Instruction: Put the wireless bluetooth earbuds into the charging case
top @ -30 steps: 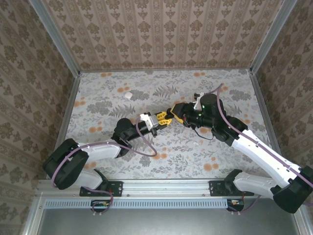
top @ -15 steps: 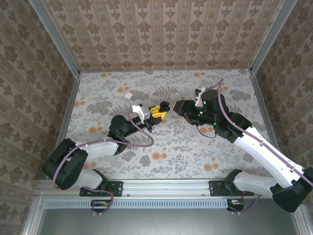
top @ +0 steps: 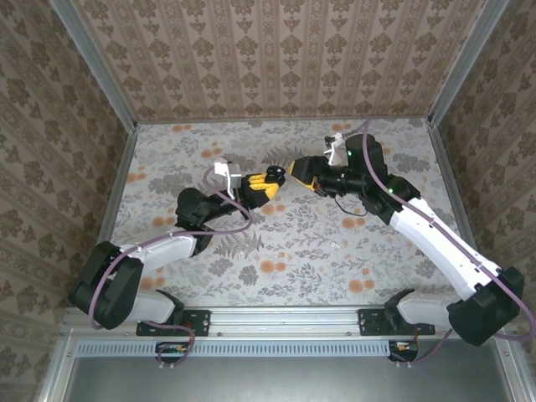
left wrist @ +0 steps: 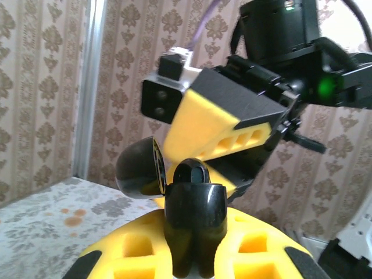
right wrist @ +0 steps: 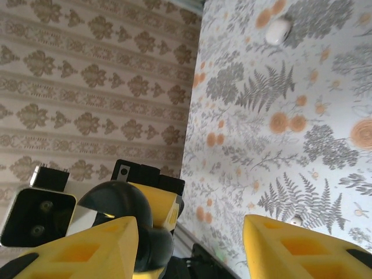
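Two grippers meet above the middle of the table [top: 394, 138]. The left gripper [top: 266, 178] is clenched on the black earbuds [left wrist: 195, 215]: one piece upright, a rounded one touching it. The right gripper [right wrist: 190, 224] stands released just beside them. The white charging case [right wrist: 278, 30] lies on the table, a little to their left.

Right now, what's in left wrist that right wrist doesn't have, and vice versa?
Left wrist, not right wrist: the right arm's wrist camera, a green light on that arm, and the left fingers clamped on the lower end of the glossy black piece.
Right wrist, not left wrist: the white case lying on the table, a pale speck, the left arm's wrist camera.
Shared: the black piece's rounded dome, the right fingers, the table, patterned wall.
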Controlling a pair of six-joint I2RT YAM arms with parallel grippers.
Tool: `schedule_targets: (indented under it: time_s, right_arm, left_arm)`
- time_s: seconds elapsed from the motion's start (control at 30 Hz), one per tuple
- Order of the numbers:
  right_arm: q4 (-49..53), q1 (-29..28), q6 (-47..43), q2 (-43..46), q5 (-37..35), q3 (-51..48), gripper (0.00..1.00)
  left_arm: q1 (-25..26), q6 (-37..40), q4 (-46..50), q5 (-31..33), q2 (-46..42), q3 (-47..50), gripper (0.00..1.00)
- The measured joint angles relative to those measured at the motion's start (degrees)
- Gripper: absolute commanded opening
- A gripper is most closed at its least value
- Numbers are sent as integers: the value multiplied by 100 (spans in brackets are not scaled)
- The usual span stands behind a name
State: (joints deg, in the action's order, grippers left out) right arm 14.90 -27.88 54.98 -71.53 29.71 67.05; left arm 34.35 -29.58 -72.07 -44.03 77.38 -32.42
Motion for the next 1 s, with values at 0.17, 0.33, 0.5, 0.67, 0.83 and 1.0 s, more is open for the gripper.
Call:
schedule_targets:
  time_s: [0.17,0.33,0.5,0.67,0.83,1.0]
  right_arm:
    - [-317,50,-72,-129,341,4,52]
    - [-649,46,-96,-186,658,7,52]
    - [-901,46,-105,-258,846,9,52]
    - [-1003,50,-184,-269,922,9,52]
    - [-968,63,-376,-273,927,9,53]
    - [-938,63,-518,-275,927,9,53]
  left_arm:
    - [-66,-501,-7,-153,68,-116,0]
    - [-63,-879,-20,-280,304,-326,0]
    - [-66,-1121,-17,-326,407,-367,0]
    - [-66,-1318,-59,-361,455,-428,0]
    - [-66,-1517,-85,-422,533,-485,0]
    - [-66,-1644,-92,-446,544,-485,0]
